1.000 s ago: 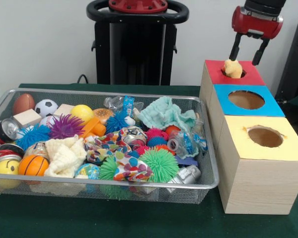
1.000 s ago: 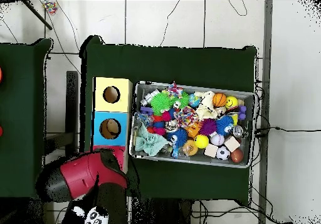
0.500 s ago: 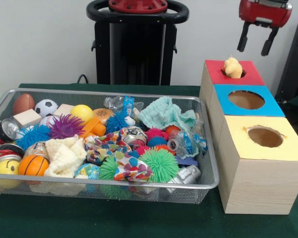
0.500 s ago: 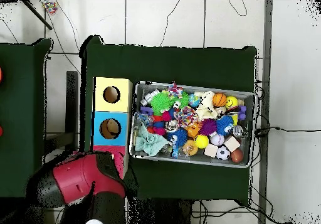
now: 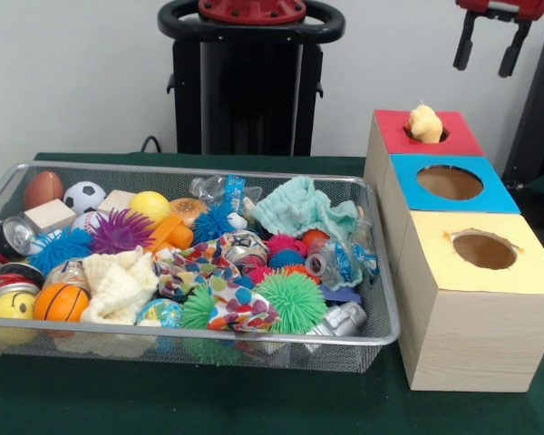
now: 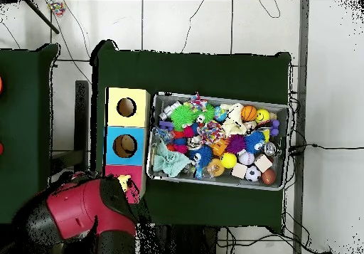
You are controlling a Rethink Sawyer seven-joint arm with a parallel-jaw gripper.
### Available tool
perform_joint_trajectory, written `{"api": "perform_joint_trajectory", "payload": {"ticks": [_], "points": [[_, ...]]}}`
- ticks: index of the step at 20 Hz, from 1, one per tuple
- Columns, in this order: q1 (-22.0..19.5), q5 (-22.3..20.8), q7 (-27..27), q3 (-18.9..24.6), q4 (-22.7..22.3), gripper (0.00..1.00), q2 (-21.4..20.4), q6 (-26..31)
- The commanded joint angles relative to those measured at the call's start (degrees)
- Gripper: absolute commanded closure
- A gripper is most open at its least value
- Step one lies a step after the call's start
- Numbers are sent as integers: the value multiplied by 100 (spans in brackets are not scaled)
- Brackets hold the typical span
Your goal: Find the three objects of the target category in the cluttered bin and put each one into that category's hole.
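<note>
Front view has the gripper (image 5: 491,54) way up in the upper right corner, jaws spread with nothing in them. The yellow duck (image 5: 424,123) sits poking out of the red-topped box's hole (image 5: 440,135), right of the cluttered bin (image 5: 374,308) on the bench (image 5: 254,403).
</note>
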State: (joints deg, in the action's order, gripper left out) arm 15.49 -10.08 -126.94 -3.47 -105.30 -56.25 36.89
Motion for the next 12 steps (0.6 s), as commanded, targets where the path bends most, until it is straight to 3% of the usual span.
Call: {"api": "perform_joint_trajectory", "payload": {"ticks": [1, 10, 11, 12], "points": [[-120, 78, -329, 306, -379, 0, 162, 60], [-190, 54, -311, 304, -527, 0, 177, -130], [-218, 71, -290, 322, -539, 100, 180, -119], [-238, 87, -265, 347, -560, 100, 176, -135]]}}
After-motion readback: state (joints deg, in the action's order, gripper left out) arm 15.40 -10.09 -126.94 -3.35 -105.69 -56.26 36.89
